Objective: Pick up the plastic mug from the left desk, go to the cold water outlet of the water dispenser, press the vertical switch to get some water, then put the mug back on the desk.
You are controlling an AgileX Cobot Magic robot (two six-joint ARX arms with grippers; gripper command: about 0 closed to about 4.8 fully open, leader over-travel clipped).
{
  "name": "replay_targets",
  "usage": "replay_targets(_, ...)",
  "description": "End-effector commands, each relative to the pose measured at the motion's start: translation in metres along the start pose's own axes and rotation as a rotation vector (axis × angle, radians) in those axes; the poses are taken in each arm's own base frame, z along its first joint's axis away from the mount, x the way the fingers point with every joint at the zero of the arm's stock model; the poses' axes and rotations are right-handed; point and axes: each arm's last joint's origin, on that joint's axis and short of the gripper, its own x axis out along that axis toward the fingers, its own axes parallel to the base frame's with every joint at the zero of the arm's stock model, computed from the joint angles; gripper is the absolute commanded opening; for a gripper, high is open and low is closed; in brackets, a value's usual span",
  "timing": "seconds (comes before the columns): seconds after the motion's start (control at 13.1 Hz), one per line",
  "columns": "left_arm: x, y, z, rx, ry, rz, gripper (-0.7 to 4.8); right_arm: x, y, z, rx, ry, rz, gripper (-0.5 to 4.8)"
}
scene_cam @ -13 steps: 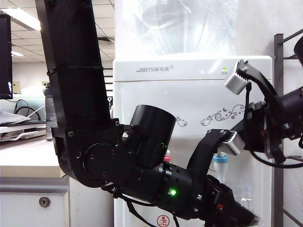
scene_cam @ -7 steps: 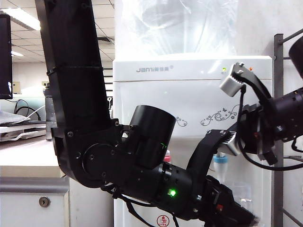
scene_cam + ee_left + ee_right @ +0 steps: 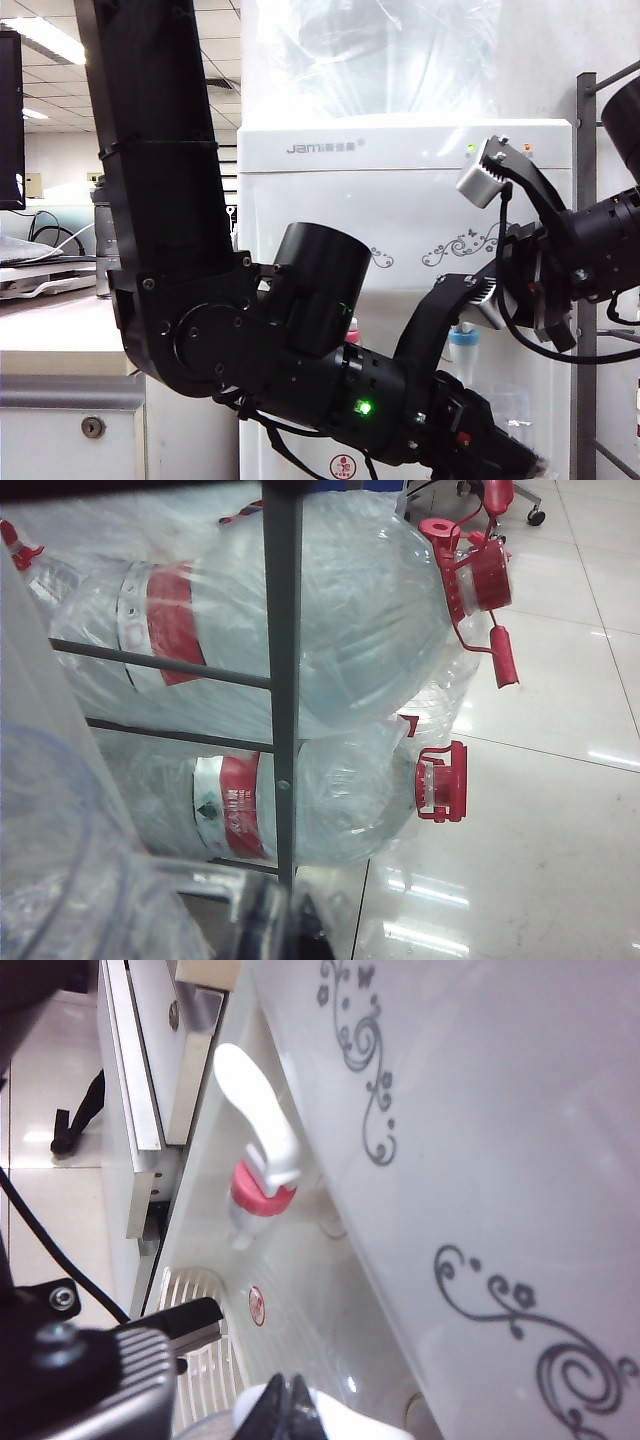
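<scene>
The plastic mug (image 3: 512,405) hangs clear and crinkled just below the cold water outlet (image 3: 462,345), a blue-collared tap on the white water dispenser (image 3: 400,200). My left gripper (image 3: 500,455) reaches in low from the left and is shut on the mug. In the left wrist view the mug (image 3: 80,870) is a blur beside the dark fingers (image 3: 275,935). My right gripper (image 3: 285,1408) is shut, its tips resting on the white vertical switch (image 3: 350,1418). The left desk (image 3: 60,350) lies behind my left arm.
A red-collared tap (image 3: 262,1195) with a long white lever sits beside the cold one, above the ribbed drip tray (image 3: 200,1350). A grey metal rack (image 3: 588,200) stands right of the dispenser, holding big water bottles (image 3: 350,610). My left arm's wrist camera (image 3: 100,1380) is close to the right gripper.
My right arm has moved left, in towards the blue-collared tap. The left arm and the mug have stayed still.
</scene>
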Motion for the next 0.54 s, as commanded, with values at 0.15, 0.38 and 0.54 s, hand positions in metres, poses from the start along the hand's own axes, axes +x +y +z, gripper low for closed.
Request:
replay_targets(0.15,0.0003,0.0014,0.0075,0.028,-0.044,0.008,-0.06,0.0029,0.0014,-0.0056,0.068,0.063,0.019,-0.01)
replay_targets(0.38,0.0002,0.0016,0.0076,0.029,-0.045,0.009,-0.06,0.0030,0.0013,-0.0067,0.075,0.087,0.010,-0.01)
replay_targets(0.54,0.0002,0.0016,0.0076,0.029,-0.045,0.009,-0.06,0.0030,0.0010,-0.0067,0.073,0.092,0.002,-0.01)
